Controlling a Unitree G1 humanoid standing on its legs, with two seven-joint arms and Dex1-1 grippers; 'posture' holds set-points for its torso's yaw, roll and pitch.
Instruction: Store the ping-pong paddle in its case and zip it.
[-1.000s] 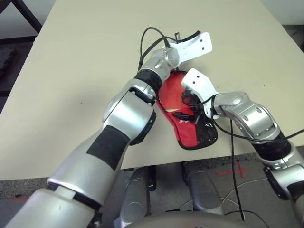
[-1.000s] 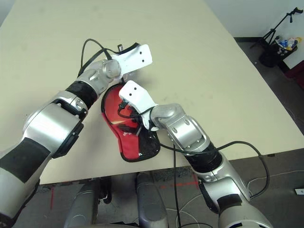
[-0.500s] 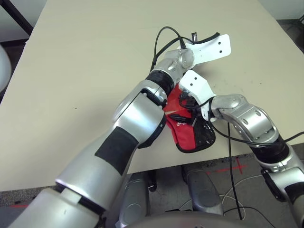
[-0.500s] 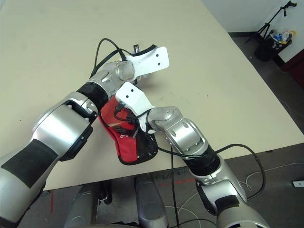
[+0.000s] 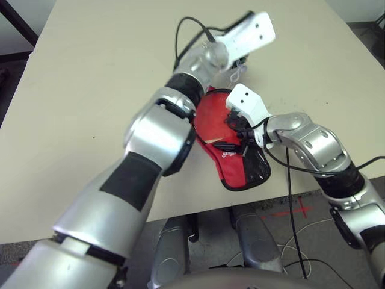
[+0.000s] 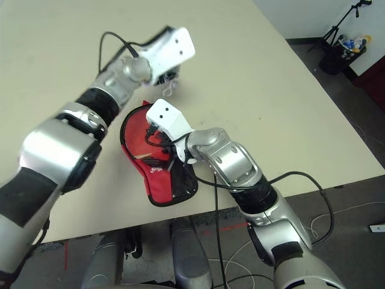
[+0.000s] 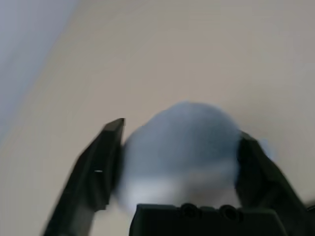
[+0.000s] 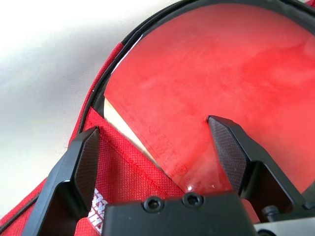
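Shifted: left claw [image 7: 181, 129], farther from case [image 5: 231, 171]; fingers wide, pom-pom [image 7: 182, 147] between, grip unclear. Right claw [image 8: 153, 123]: wide open, gripping nothing, over paddle's [image 8: 221, 73] lower edge. Paddle: inside unzipped case.

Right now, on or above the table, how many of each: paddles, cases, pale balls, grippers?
Paddle: 1
Case: 1
Pale ball: 1
Grippers, left gripper and right gripper: 2
Total: 5

Bare tabletop [image 5: 108, 90] left of the case [image 5: 231, 171] (left forearm [image 5: 141, 162] overhead).
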